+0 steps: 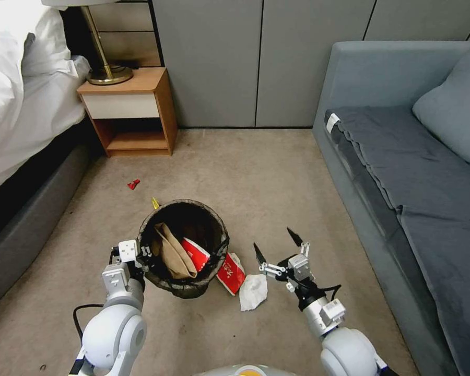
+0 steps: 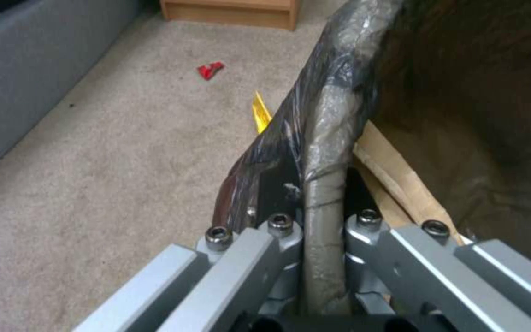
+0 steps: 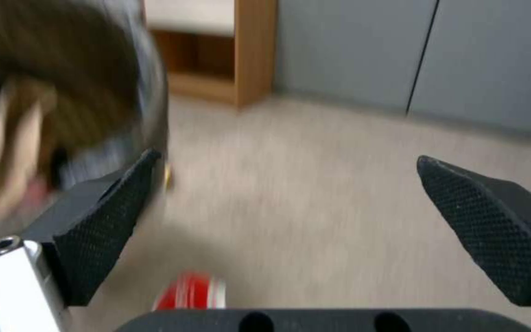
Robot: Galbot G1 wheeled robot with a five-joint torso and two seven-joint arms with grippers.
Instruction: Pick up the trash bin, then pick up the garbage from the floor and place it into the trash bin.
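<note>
The trash bin (image 1: 184,288), lined with a dark bag, is in the middle of the carpet. My left gripper (image 1: 142,254) is shut on its left rim (image 2: 333,106), one finger inside and one outside. A crumpled brown paper bag (image 1: 172,254) and a red-and-white wrapper (image 1: 196,253) lie in it. My right gripper (image 1: 277,247) hangs open to the bin's right, above a white tissue (image 1: 253,292) and beside another red-and-white wrapper (image 1: 231,272) on the floor. Its pads (image 3: 103,226) are wide apart with nothing between. A red scrap (image 1: 133,184) and a yellow foil (image 1: 155,203) lie beyond the bin.
A wooden nightstand (image 1: 133,112) with a brass lamp stands at the back left beside the bed (image 1: 21,104). A grey sofa (image 1: 402,172) runs along the right. Grey cabinet doors (image 1: 256,57) close the back. Open carpet lies between bin and cabinets.
</note>
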